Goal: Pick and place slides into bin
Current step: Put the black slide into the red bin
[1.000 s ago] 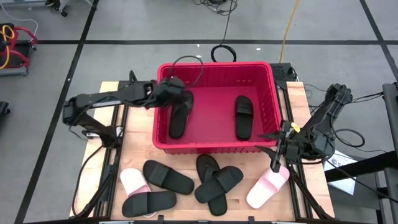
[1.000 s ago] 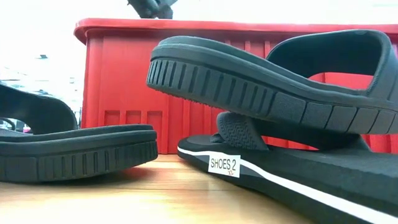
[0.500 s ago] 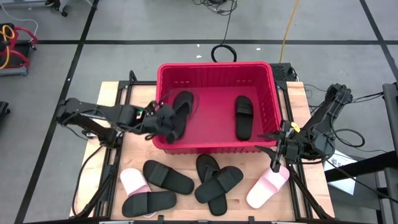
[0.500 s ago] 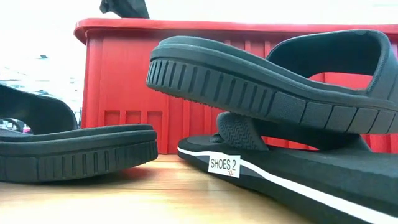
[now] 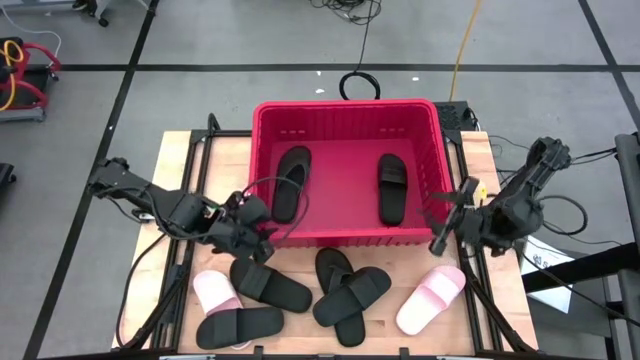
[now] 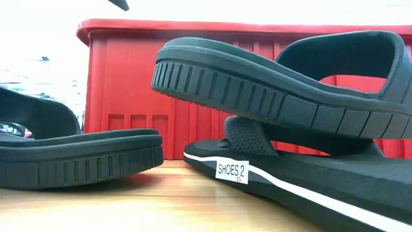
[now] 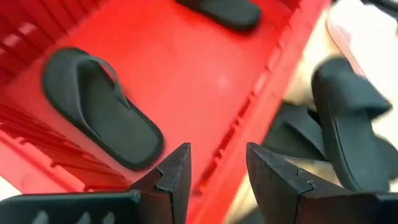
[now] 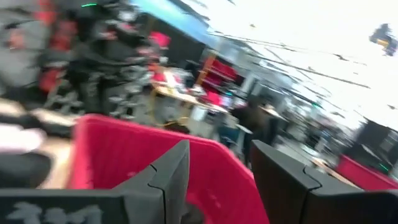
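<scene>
The red bin (image 5: 345,238) stands at the table's far middle. On its floor lie two black slides, a thong slide (image 5: 288,183) and a wide-strap slide (image 5: 392,187). My left gripper (image 5: 262,233) hovers open over the bin's near left corner, and nothing is between its fingers (image 7: 217,167). Outside the bin's right wall, my right gripper (image 5: 447,218) is open and empty (image 8: 219,165). On the table in front of the bin lie two pink slides (image 5: 213,291) (image 5: 430,298) and several black slides (image 5: 270,284), two of them stacked (image 5: 348,290).
In the low view, black slides (image 6: 277,90) fill the foreground in front of the bin's lattice wall (image 6: 129,96). The loose slides take up the table's near strip. Bare wood (image 5: 222,170) shows left of the bin. Cables (image 5: 358,85) lie on the floor beyond the table.
My left gripper has swung from above the thong slide inside the bin toward the table's near edge, ending over the bin's near left corner, still open. The thong slide stays flat on the bin floor. My right gripper has tipped upward beside the bin's right wall.
</scene>
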